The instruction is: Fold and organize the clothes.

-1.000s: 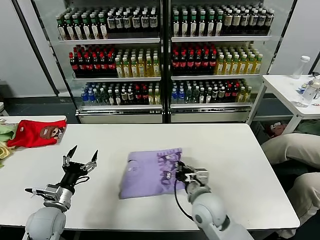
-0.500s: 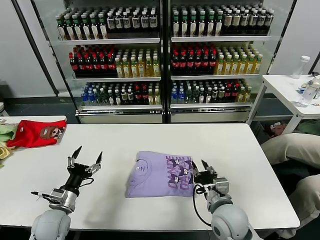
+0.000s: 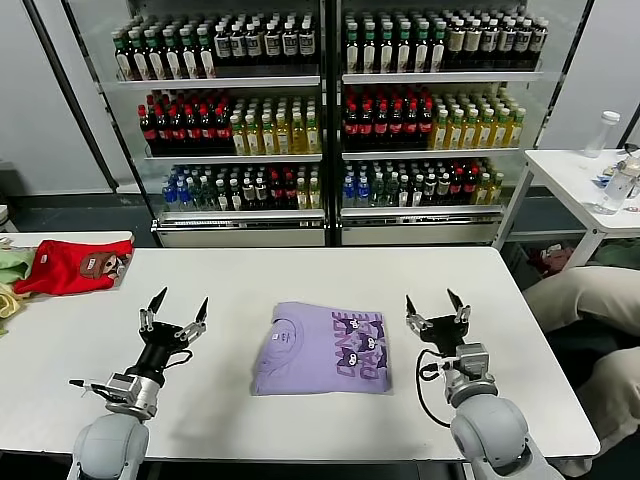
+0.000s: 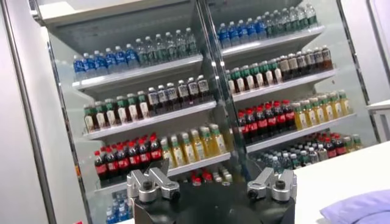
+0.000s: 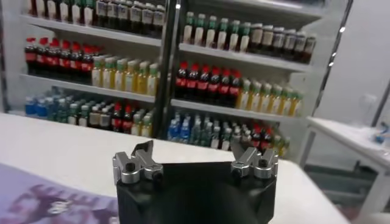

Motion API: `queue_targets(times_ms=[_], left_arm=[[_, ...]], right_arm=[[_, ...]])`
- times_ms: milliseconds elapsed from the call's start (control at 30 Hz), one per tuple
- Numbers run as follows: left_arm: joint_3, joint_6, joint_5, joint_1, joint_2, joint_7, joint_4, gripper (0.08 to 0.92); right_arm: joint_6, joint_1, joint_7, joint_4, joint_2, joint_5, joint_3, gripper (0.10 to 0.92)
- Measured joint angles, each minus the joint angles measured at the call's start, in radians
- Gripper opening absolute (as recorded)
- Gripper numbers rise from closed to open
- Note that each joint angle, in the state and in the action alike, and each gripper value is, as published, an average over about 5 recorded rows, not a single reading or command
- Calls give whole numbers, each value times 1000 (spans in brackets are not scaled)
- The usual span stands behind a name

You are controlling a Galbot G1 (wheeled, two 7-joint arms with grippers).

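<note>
Now we have the lavender short-sleeved cotton T-shirt [image 3: 322, 349] lying folded into a neat rectangle on the white bench [image 3: 300, 275], about halfway back from the front edge and midway between the two arms, collar toward the robot's left and the dark purple cartoon figures and lettering facing up on the right half. Left pincer [image 3: 174, 311] hangs over bare bench well to the left of the shirt, fingers spread wide, holding nothing. Right pincer [image 3: 433, 307] sits just beside the shirt's right edge, raised clear of the cloth, fingers likewise wide apart and empty; both wrist views show empty jaws against the drinks cooler [image 3: 330, 120].

How will it handle? By the look of it, light, soft and limp: no stiffness of its own, so any lift from one corner would likely let the layers slide and the fold spill open. Cotton on a smooth top should drag rather than skate, which argues against pushing it. A sound hold, I'd judge, is on a folded edge, pinching all layers together, ideally one pincer on each side so the stack stays flat.

Over at the far left, a folded red garment [image 3: 72, 266] rests on a separate surface, a likely place for finished pieces.
</note>
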Motion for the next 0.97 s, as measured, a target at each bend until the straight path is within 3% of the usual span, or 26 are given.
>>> queue_targets(times_ms=[967], left_arm=[[15, -53, 2, -62, 48, -10, 42, 823]], right_arm=[[148, 54, -100, -143, 45, -206, 80, 823]])
